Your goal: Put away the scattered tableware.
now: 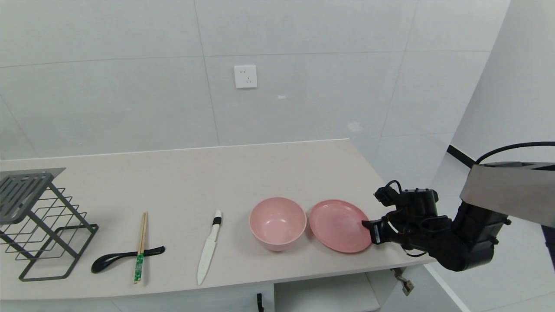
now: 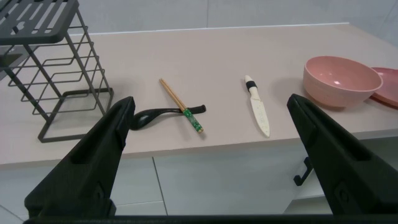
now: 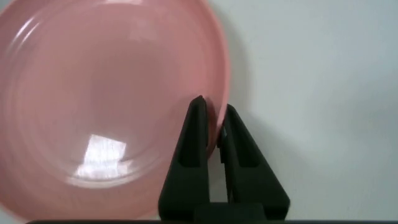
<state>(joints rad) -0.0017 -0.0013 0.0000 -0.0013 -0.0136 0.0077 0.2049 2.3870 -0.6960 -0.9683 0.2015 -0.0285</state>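
Bowl [image 1: 277,222]: landmark. Deep, round, smooth matte pink, upright near the front edge of the worktop [image 1: 208,177].
Plate [image 3: 106,93]: shallow, round, the same pink, with faint concentric rings and a glossy highlight. Lies flat just beside the bowl, on its right.
Right gripper [image 3: 214,109]: black, tapered fingers clenched on the plate's rim, on the side away from the bowl.
Left gripper [image 2: 209,106]: black fingers spread wide with nothing between them, held off the worktop's front edge, well left of the bowl.
Knife [image 1: 210,247]: white blade, white handle with a black band. Lies flat, left of the bowl, tip toward the front edge.
Chopsticks [image 1: 140,247]: pale wooden pair with green patterned ends, left of the bowl beyond the knife, lying across the spoon.
Spoon [image 1: 125,256]: glossy black with a curved handle, under the chopsticks.
Rack [image 1: 34,216]: dark grey wire frame with a slatted flat top, farthest left of the bowl.
Worktop: pale beige, smooth, matte, with white cabinet fronts below.
Room: wall [image 1: 130,86] of large white tiles behind the bowl, with a white socket [image 1: 245,76] set in it.
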